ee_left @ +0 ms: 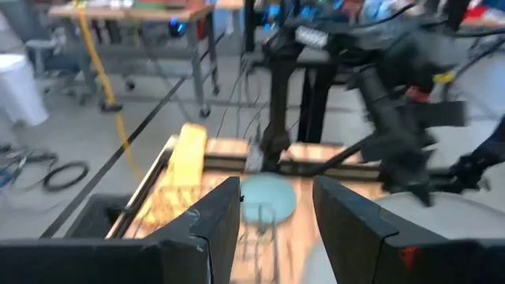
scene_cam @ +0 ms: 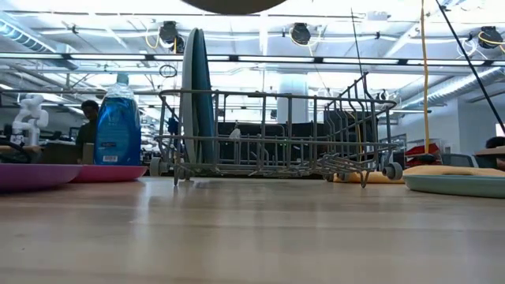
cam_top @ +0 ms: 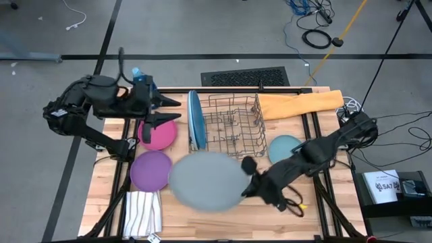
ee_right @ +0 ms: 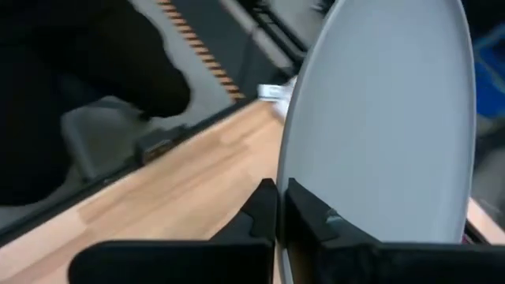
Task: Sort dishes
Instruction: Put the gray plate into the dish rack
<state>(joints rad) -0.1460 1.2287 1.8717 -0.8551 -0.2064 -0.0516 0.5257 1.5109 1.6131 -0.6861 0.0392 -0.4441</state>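
Wooden table (cam_top: pixel 223 219), right end effector (ee_right: pixel 276 207) clamped on grey plate (cam_top: pixel 208 181), left end effector (cam_top: pixel 164 110) apart above magenta plate (cam_top: pixel 160 134).

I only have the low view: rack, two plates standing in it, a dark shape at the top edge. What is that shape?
Observer: The large grey plate, lifted off the table; the right tool is shut on its rim.
Operator: Where is the left tool?
Observer: The left tool hangs open over the magenta plate, beside the wire rack.
Operator: Anything on the table nearer than the purple plate?
Observer: A striped cloth lies beside the purple plate, at the table's front edge.
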